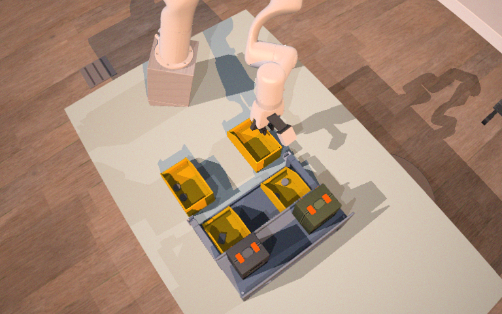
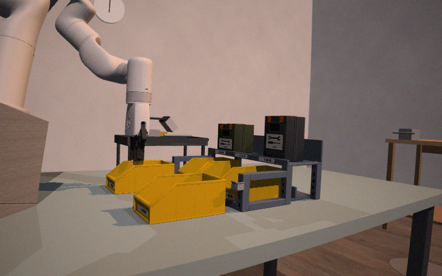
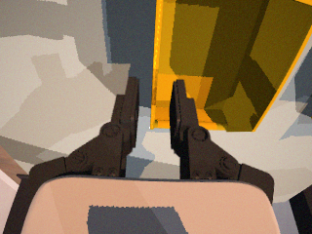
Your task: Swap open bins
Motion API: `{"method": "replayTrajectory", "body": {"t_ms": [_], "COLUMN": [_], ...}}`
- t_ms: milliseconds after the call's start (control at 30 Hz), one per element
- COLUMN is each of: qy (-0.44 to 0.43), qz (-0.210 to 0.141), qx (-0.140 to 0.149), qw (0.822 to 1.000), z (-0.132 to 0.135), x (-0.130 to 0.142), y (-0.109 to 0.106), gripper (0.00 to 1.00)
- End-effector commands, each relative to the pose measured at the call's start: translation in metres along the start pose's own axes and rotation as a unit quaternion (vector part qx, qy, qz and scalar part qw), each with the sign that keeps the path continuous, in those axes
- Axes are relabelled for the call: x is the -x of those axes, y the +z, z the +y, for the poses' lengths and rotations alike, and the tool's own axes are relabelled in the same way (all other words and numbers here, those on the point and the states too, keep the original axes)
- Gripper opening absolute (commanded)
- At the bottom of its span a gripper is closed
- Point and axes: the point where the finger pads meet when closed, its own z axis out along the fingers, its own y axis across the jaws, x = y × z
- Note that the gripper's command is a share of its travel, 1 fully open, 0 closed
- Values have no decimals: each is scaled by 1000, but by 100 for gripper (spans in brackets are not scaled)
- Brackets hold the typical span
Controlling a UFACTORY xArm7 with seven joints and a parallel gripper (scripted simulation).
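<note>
From the top view I can see into the bins, which the low exterior view mostly denies me: the empty open bin (image 1: 263, 163) (image 2: 151, 179) (image 3: 229, 49) is out on the worktop (image 1: 129, 148) (image 2: 97, 234) (image 3: 54, 97), base down, while the loaded bin (image 1: 201, 207) (image 2: 189, 198) stands apart from it with two dark parts (image 1: 176, 186) inside. That top view also shows me the vacant place in the shelf (image 1: 281, 244) (image 2: 286, 185), between the left-hand bin (image 1: 233, 226) and the right-hand bin (image 1: 292, 192); from the exterior, near bins and frame cover it. What the exterior gives me instead is the gripper (image 1: 258, 127) (image 2: 138, 159) (image 3: 155, 94) pointing straight down at the empty bin, and both bins' flat stance. My jaws are partly open, a modest gap between them, with hold of nothing. The wrist view shows one side wall of the empty bin running up through that gap, one finger over the interior and the other outside; I can't tell how far the tips reach below the rim. Upstairs on the shelf sit a green toolbox (image 1: 317, 208) (image 2: 236, 138) and a dark toolbox (image 1: 248, 255) (image 2: 284, 138), hiding the rear ends of the shelved bins from above. The wrist view cuts off the empty bin's far end.
</note>
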Motion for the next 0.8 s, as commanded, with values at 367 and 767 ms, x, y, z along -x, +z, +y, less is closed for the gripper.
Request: {"method": "replayTrajectory", "body": {"t_ms": [367, 767], "qy": [0, 0], "qz": [1, 1], "qx": [0, 0], "qw": [1000, 1000], "z": [0, 0], "x": [-1, -1], "y": [-28, -44], "gripper": [26, 26]}}
